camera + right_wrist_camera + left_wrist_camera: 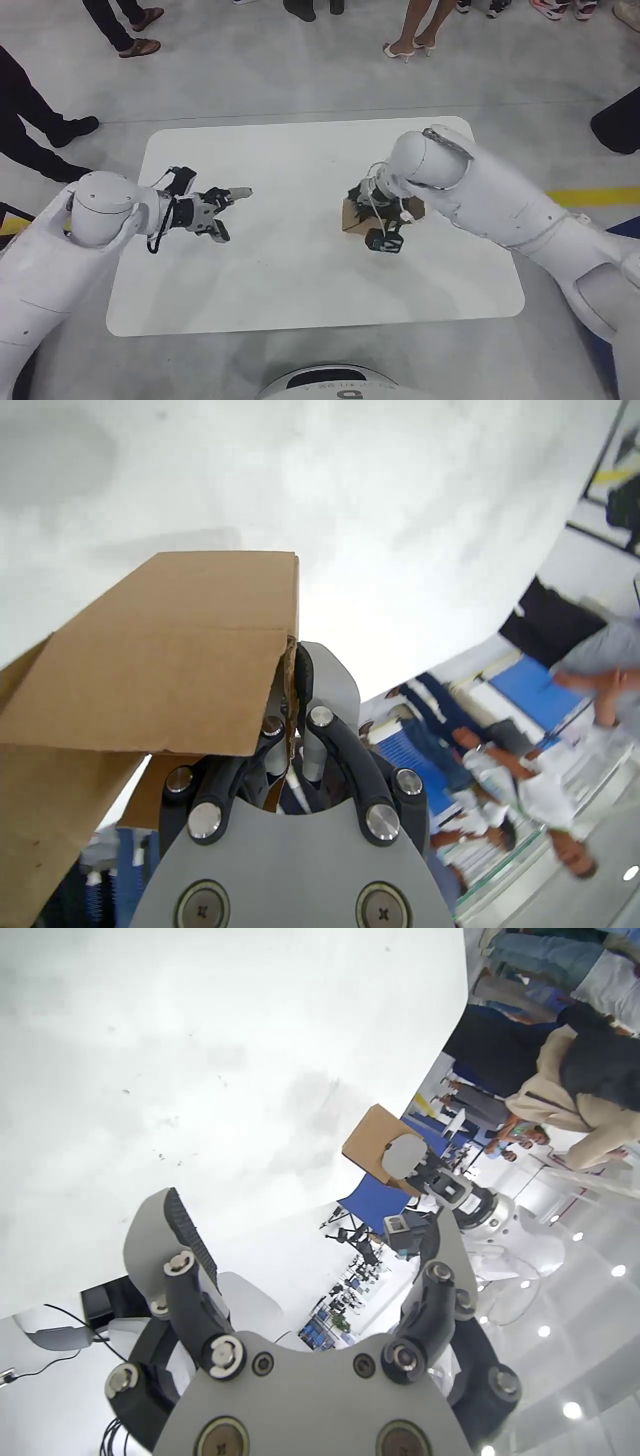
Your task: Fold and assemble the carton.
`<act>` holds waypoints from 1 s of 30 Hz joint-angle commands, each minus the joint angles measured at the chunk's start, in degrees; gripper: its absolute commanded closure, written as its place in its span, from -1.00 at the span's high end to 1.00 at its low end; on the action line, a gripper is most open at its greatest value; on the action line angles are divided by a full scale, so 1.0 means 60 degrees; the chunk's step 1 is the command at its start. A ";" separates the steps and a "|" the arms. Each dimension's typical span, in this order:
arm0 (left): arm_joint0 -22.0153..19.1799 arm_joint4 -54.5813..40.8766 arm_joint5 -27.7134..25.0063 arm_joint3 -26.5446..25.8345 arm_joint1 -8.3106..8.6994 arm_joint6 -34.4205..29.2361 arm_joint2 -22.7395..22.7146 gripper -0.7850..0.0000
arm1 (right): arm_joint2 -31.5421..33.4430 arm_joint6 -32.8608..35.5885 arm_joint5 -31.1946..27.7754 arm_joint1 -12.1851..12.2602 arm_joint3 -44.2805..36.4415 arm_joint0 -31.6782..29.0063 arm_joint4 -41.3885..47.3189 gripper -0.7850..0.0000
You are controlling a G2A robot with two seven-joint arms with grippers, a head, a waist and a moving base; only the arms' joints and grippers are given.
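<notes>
A small brown carton (pixel 355 213) stands on the white table (pixel 290 160), right of its middle. My right gripper (pixel 383 226) is shut on one wall of the carton (pixel 150 680); the cardboard edge sits pinched between the fingers (pixel 300 680). My left gripper (pixel 228 210) hovers over the left half of the table, open, with nothing between its fingers (pixel 180 1223). From the left wrist view the carton (pixel 372 1143) shows farther off, with the right gripper (pixel 425 1178) on it.
The table's front edge (pixel 320 322) lies close to me. Several people's legs (pixel 120 30) stand on the floor beyond the far edge and to the left. A yellow floor stripe (pixel 590 196) runs at the right.
</notes>
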 commanded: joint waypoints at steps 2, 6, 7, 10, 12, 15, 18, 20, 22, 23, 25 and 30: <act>0.0076 0.0186 -0.0115 -0.0157 -0.0045 0.0090 0.0151 1.00 | -0.1125 -0.0128 0.0127 -0.0385 0.0420 0.0721 -0.0071 -1.00; 0.0057 0.0250 -0.0145 -0.0183 -0.0161 0.0341 0.0404 1.00 | -0.1125 -0.0169 0.0167 -0.0879 0.0721 0.0646 -0.0071 0.15; 0.0041 0.0238 -0.0122 -0.0186 -0.0200 0.0429 0.0478 1.00 | -0.1125 -0.0190 0.0189 -0.0969 0.0765 0.0656 -0.0071 0.28; -0.0074 0.0300 -0.0037 -0.0156 -0.0311 0.0613 0.0706 1.00 | -0.1125 0.0021 0.0007 -0.1170 0.0922 0.0742 -0.0071 0.59; -0.0195 0.0365 0.0005 -0.0127 -0.0385 0.0646 0.0857 1.00 | -0.1125 0.0193 -0.0129 -0.1242 0.0979 0.0849 -0.0071 0.64; -0.0424 0.0489 0.0058 -0.0063 -0.0507 0.0623 0.1117 1.00 | -0.1125 0.0408 -0.0367 -0.1264 0.1071 0.1102 -0.0071 0.73; -0.0699 0.0654 0.0194 0.0010 -0.0652 0.0638 0.1433 1.00 | -0.0641 0.0887 -0.0592 -0.1182 0.1165 0.1161 0.0423 0.65; -0.0869 0.0761 0.0217 0.0057 -0.0757 0.0615 0.1669 1.00 | 0.0195 0.1499 -0.0790 -0.1005 0.1258 0.0970 0.1421 0.62; -0.1024 0.0838 0.0208 0.0176 -0.0860 0.0510 0.1908 1.00 | 0.1270 0.2129 -0.0903 -0.0729 0.1334 0.0564 0.2701 0.44; -0.1104 0.0898 0.0210 0.0252 -0.0914 0.0458 0.2036 1.00 | 0.1847 0.2556 -0.0990 -0.0568 0.1352 0.0291 0.3288 0.27; -0.1274 0.0924 0.0147 0.0442 -0.1032 0.0414 0.2250 1.00 | 0.2998 0.3304 -0.1138 -0.0247 0.1195 -0.0426 0.4514 -0.04; -0.1840 0.1277 0.0061 0.0777 -0.1349 0.0417 0.2797 1.00 | 0.5601 0.4724 -0.2374 0.0348 0.1223 -0.2601 0.8076 -0.04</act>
